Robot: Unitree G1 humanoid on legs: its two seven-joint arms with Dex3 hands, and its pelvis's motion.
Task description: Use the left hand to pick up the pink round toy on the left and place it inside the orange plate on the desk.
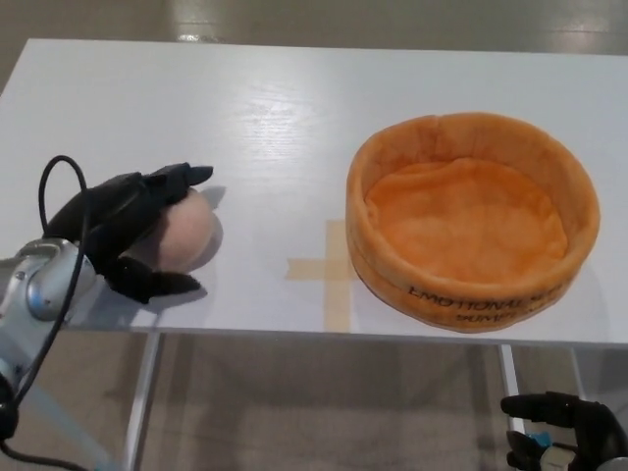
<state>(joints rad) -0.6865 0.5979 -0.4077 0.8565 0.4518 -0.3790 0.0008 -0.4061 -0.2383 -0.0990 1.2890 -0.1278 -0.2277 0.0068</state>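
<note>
**Left hand cupped around the pink toy at the desk's left front**

The left hand wraps the pink round toy from its left side: two fingers curve over the top, the thumb reaches under the near side, and the ball sits between them, touched by both. The toy rests on the white desk, close to the front edge. A black cable loops above the wrist.

The orange plate, a soft round dish with a tall padded rim, lies on the right half of the desk, well apart from the toy. A cross of tan tape marks the surface between them, just beside the plate's left wall.

The desk's far edge is bare. Below the front edge shows a pale floor, where the right hand hangs low with fingers loosely spread, holding nothing.
</note>
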